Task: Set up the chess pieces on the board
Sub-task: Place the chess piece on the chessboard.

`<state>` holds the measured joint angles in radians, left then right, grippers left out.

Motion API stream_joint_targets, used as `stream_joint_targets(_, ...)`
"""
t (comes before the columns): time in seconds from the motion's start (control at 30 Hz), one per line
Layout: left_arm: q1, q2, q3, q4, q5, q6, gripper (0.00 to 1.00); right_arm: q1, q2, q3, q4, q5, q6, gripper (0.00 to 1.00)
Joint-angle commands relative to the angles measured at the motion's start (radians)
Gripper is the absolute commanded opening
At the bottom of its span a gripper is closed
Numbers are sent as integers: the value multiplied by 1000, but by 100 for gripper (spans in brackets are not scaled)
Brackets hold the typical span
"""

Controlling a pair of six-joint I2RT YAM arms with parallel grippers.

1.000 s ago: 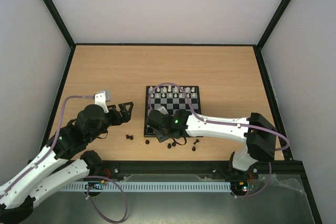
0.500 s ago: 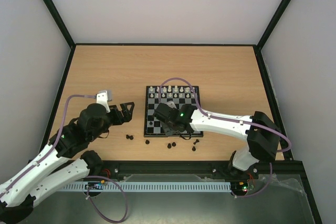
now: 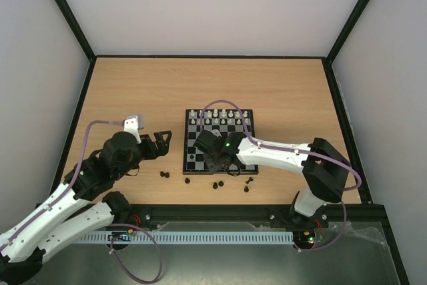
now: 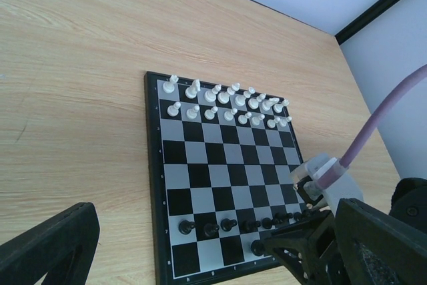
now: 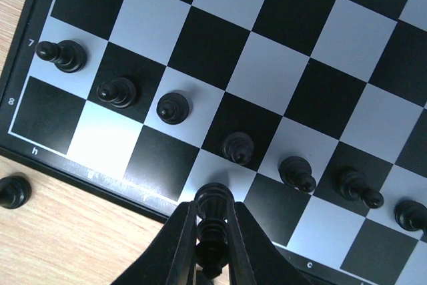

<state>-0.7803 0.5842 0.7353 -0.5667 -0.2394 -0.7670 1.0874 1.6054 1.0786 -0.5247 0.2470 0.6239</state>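
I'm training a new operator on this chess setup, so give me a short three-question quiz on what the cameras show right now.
1. True or false: the left end effector is shut on a white pawn.
2. What is the right end effector gripping? A) a white knight B) a black piece C) nothing
3. Fill in: the two rows at the far edge of the board are ___ pieces.
Key: 1 false, it is open and empty. 2 B. 3 white pieces.
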Motion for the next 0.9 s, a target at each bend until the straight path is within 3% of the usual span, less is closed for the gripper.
stream_joint_targets(0.0,4,-5,-13,15,2,5,99,-13,37,-9,3,-11,-24,13)
stream_joint_targets(0.3,4,-14,-16,11,-4,5,99,-16,61,1,-7,-19,-26,19)
stream_joint_targets(0.5,4,-11,-16,13,-3,6,99,-16,32,1,-12,-27,-21,36)
stream_joint_targets(0.67,4,-4,-22,20,-8,7,99,-16,-45,-7,0,-54,-29,43)
stream_joint_targets(0.87,4,30,-34,37,-10,1,99,-11,-178,-75,14,-107,-29,65)
